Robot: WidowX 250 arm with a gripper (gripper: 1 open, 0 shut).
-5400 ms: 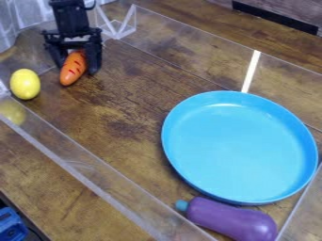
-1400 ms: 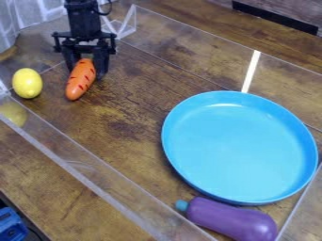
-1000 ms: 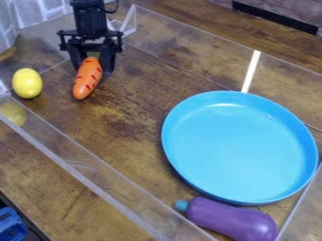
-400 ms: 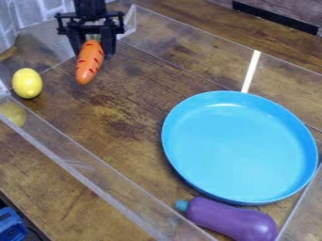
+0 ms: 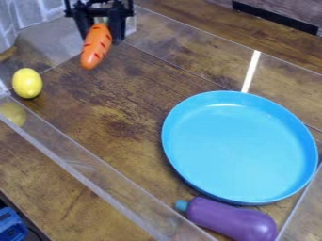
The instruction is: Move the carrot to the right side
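Observation:
The small orange carrot (image 5: 96, 46) with dark ridge lines hangs in the air near the top left, its tip pointing down and to the left. My black gripper (image 5: 101, 21) points down from the top edge and is shut on the carrot's upper end, so the leafy top is hidden between the fingers. The carrot is well clear of the wooden table (image 5: 126, 104) beneath it.
A large blue plate (image 5: 239, 146) lies on the right half of the table. A yellow lemon-like ball (image 5: 25, 83) sits at the left edge. A purple eggplant (image 5: 233, 221) lies at the bottom right. A clear plastic wall runs along the front and left.
The gripper has risen with the carrot held in it and drifted slightly to the right. The carrot was low over the table a second ago and now hangs high near the frame's top.

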